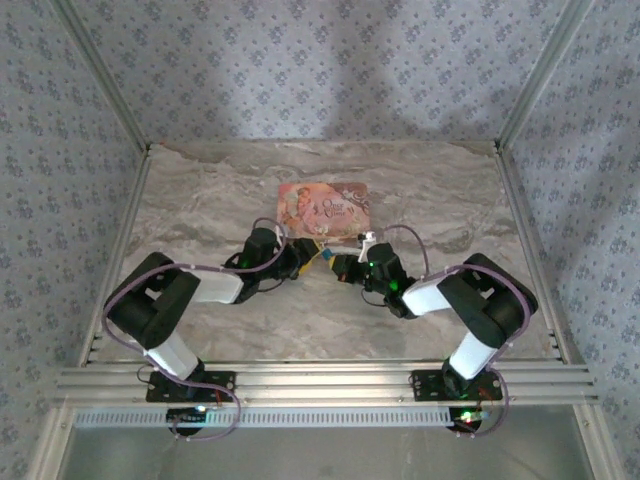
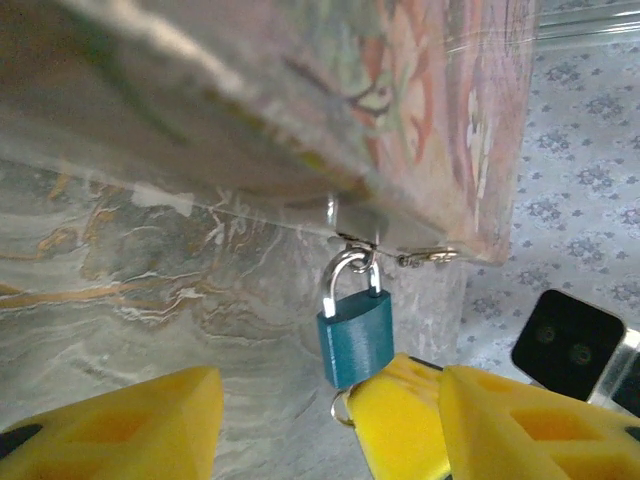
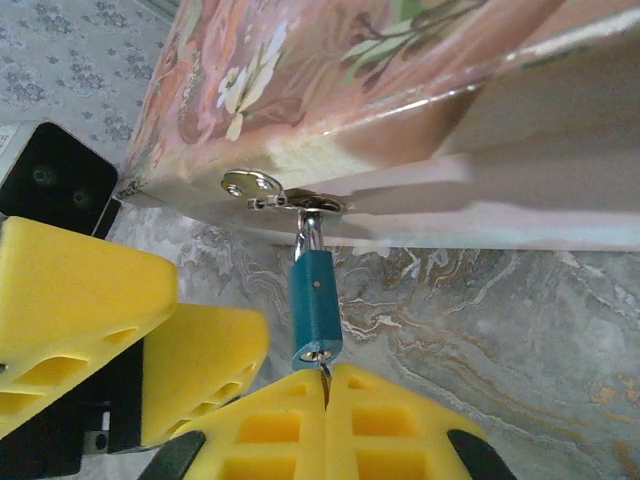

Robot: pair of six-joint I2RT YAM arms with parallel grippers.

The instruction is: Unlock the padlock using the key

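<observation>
The padlock (image 2: 355,337) is small with a teal body and a silver shackle. It hangs from a metal hasp (image 3: 255,187) on the front edge of the pink illustrated box (image 1: 323,210). My right gripper (image 3: 325,375) is shut on the key (image 3: 322,364), whose blade sits in the keyhole on the padlock's (image 3: 314,305) underside. A small key ring (image 2: 341,409) pokes out beside the right gripper's yellow fingers (image 2: 400,425). My left gripper (image 2: 325,400) is open, its yellow pads on either side of the padlock without touching it. Both grippers meet in front of the box (image 1: 325,258).
The box stands on a marbled tabletop (image 1: 200,200), roughly mid-table. Patterned walls and aluminium rails enclose the workspace. The left arm's black wrist (image 3: 55,180) is close to the box's left corner.
</observation>
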